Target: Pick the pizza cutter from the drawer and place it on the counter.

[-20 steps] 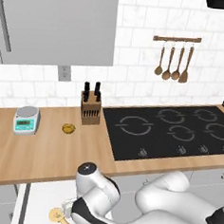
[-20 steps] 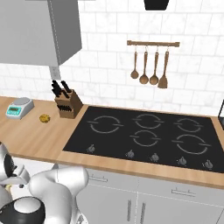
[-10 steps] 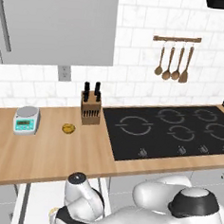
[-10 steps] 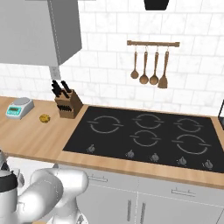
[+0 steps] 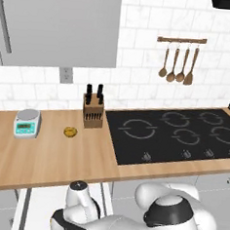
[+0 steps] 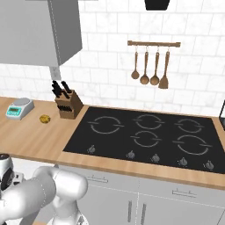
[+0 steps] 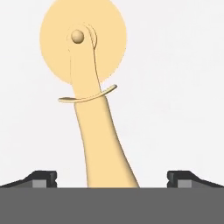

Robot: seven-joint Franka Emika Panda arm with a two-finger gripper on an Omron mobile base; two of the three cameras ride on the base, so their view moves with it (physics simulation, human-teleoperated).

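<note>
The pizza cutter (image 7: 89, 113) lies flat on the white floor of the drawer (image 7: 183, 87), seen in the hand view with its handle running down between the two fingers (image 7: 42, 177) and its round wheel at the far end, beyond a thin curved guard across the neck. The fingers are spread wide apart, one on each side of the handle, and neither touches it. In the left base view the drawer (image 5: 41, 204) stands pulled out below the front edge of the desk (image 5: 45, 155), and the arm reaches down into it. Taking the knife block (image 5: 92, 113) as the landmark in that view: it stands on the desk against the tiled wall, with dark knife handles rising from its top. A small round golden-brown lump (image 5: 70, 132) sits on the desk just left of the knife block and a little nearer the front edge. A small digital scale (image 5: 27, 122) sits farther left of the knife block, well apart from it. The black cooktop (image 5: 174, 136) is let into the desk immediately right of the knife block. A rail with four wooden utensils (image 5: 179, 61) hangs on the wall above the cooktop, up and to the right of the knife block. A grey upper cabinet (image 5: 60, 24) hangs above the knife block.
</note>
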